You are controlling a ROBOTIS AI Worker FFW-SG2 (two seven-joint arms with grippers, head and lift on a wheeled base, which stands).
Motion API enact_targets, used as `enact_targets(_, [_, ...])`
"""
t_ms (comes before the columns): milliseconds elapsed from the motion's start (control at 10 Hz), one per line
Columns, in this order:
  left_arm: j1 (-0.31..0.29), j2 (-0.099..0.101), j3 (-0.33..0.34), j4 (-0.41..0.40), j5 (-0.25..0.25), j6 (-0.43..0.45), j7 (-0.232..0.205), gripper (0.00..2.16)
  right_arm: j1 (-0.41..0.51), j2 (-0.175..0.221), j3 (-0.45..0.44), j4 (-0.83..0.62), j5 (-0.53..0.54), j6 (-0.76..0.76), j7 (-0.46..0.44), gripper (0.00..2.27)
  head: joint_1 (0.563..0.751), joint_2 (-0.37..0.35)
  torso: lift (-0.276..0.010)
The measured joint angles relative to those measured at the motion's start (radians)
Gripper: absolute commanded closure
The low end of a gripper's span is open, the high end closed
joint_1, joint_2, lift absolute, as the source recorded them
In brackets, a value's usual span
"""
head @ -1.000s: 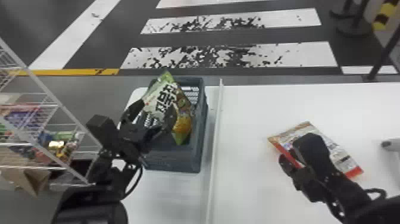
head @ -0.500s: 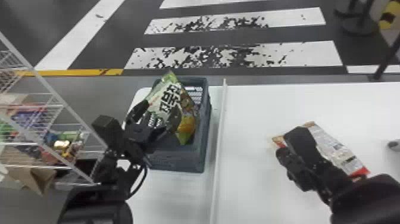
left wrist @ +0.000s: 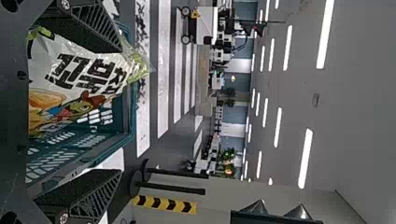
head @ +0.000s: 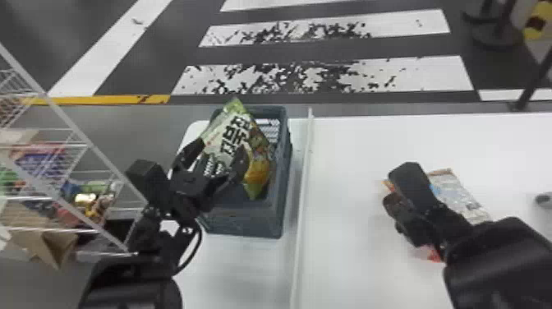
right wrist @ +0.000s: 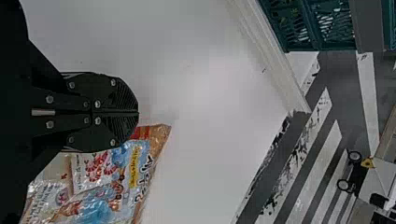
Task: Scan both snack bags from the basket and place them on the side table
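Several white stripes (head: 427, 74) cross the dark floor (head: 328, 50) beyond the white table (head: 349, 263).

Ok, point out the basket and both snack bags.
Basket (head: 246, 224): head view, on its near wall.
Green snack bag (left wrist: 88, 70): left wrist view, lettered side.
Orange-edged snack bag (right wrist: 109, 203): right wrist view, printed side.

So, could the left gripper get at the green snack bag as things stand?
Probably yes: the left gripper stands open, and the green snack bag sticks up from the basket, close to its fingers.
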Motion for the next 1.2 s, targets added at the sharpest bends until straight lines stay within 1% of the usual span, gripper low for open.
enact_targets(200, [0.000, 0.001, 0.003, 0.001, 0.001, 0.000, -0.001, 0.08, -0.034, 0.014, -0.013, 0.045, 0.005, -0.014, -0.005, 2.25, 0.695, 0.199, -0.075])
enact_targets(500, [0.000, 0.004, 0.010, 0.003, 0.006, -0.001, -0.002, 0.08, -0.043, 0.016, -0.020, 0.058, 0.013, -0.016, -0.006, 2.25, 0.695, 0.198, -0.075])
enact_targets(700, [-0.001, 0.004, 0.010, 0.004, 0.006, -0.001, -0.005, 0.08, -0.047, 0.016, -0.022, 0.065, 0.020, -0.016, -0.005, 2.25, 0.695, 0.193, -0.075])
enact_targets(900, [0.001, 0.004, 0.012, 0.004, 0.006, -0.002, -0.005, 0.08, -0.029, 0.016, -0.028, 0.040, 0.023, -0.016, -0.003, 2.25, 0.695, 0.192, -0.075])
enact_targets(1000, [0.002, 0.004, 0.013, 0.004, 0.006, -0.002, -0.007, 0.08, -0.009, 0.016, -0.030, -0.006, 0.016, -0.015, -0.001, 2.23, 0.695, 0.197, -0.075])
enact_targets(1100, [0.003, 0.003, 0.014, 0.004, 0.006, -0.002, -0.007, 0.08, 0.018, 0.016, -0.040, -0.086, -0.002, 0.013, -0.015, 2.04, 0.695, 0.198, -0.075])
enact_targets(1200, [0.003, 0.003, 0.015, 0.003, 0.006, -0.003, -0.007, 0.08, 0.038, 0.016, -0.061, -0.192, -0.029, 0.104, -0.054, 1.53, 0.695, 0.182, -0.075])
